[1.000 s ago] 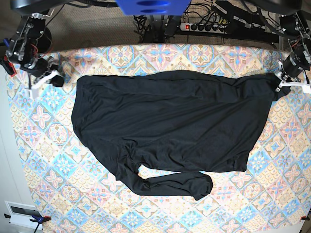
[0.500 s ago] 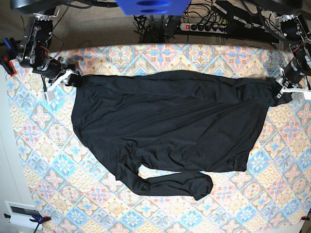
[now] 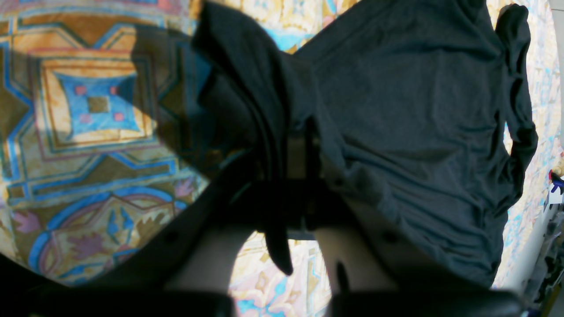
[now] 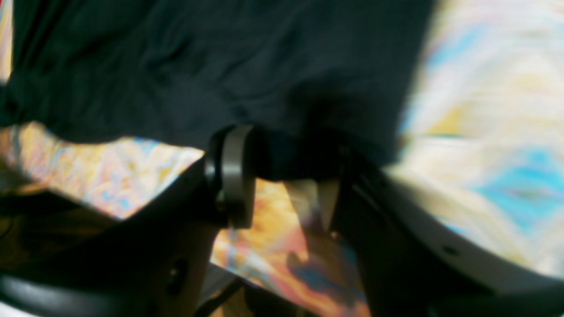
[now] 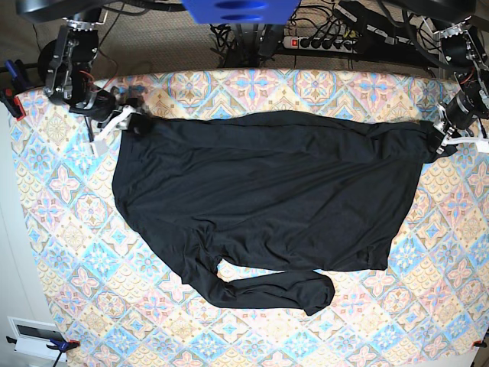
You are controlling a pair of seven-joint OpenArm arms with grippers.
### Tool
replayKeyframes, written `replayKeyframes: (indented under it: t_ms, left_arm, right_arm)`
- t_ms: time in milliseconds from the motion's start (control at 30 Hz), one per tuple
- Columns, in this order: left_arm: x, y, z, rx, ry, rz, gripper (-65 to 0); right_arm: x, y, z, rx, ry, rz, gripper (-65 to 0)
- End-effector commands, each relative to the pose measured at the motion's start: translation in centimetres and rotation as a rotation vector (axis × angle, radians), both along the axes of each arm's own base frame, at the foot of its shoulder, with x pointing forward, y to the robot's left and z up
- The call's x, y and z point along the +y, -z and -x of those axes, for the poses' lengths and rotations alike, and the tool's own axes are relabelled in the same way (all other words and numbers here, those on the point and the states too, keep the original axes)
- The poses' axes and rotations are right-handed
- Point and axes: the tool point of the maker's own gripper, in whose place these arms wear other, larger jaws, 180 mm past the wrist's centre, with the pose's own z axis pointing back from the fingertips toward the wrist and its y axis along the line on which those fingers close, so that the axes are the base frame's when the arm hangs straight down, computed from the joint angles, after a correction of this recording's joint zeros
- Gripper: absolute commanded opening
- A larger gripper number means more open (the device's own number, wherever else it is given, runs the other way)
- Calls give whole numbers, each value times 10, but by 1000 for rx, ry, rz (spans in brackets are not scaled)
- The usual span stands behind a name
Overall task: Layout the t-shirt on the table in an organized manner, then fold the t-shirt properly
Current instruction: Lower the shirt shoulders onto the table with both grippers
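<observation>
The t-shirt (image 5: 267, 199) is showing as soft black cloth, matt, with fine wrinkles and a faint knit grain in the left wrist view. The table (image 5: 76, 245) is wearing a printed cloth cover, smooth and lightly sheened where light is striking it. The right gripper (image 4: 282, 176) is presenting dark matt plastic fingers, one carrying a smooth grey pad. The left gripper (image 3: 299, 154) is looking pale, smooth plastic with dark parts.

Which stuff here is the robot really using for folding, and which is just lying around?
For the job:
- soft black long-sleeved t-shirt
- table with pastel diamond-tile cloth
- left claw, pinching the shirt's edge
- right claw, open at the other edge

Just lying about:
- black power strip
</observation>
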Motion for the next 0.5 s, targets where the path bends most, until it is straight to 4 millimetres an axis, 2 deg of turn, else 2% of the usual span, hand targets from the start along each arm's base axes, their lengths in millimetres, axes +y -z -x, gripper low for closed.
replayKeyframes:
  t_ms: [0, 133, 300, 367, 467]
  left_arm:
    - [7, -14, -7, -35, 6, -30, -648]
    - [7, -14, -7, -35, 6, -30, -648]
    - [7, -14, -7, -36, 6, -29, -648]
    - [8, -14, -8, -38, 5, -30, -648]
    - [7, -17, -12, -51, 6, -28, -649]
  right_arm:
    - [-5, -4, -4, -18, 9, 1, -427]
    - [-5, 9, 2, 21, 27, -20, -428]
    - [0, -4, -25, -41, 31, -34, -436]
    - [1, -7, -29, -51, 31, -36, -474]
    - [-1, -8, -30, -55, 37, -36, -580]
